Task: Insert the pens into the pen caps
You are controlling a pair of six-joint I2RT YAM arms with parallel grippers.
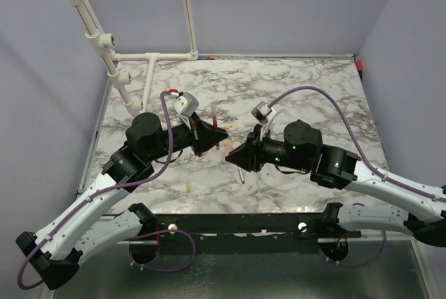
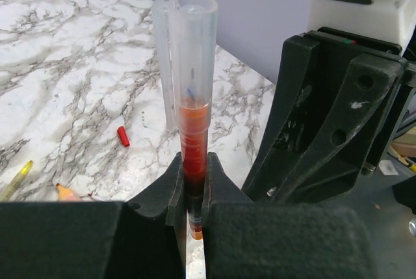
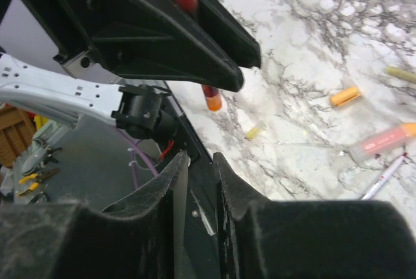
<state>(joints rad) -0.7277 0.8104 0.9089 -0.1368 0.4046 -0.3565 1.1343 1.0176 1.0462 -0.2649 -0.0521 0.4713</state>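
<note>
Here, left jaws clamp red pen (image 2: 194, 155); right jaws, nothing.

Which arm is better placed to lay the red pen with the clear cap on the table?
Left. The left tool is shut on the red pen, whose tip sits inside the clear cap. The right tool does not grip it.

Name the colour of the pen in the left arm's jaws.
The pen is orange-red under a clear cap; best in left wrist view.
</note>
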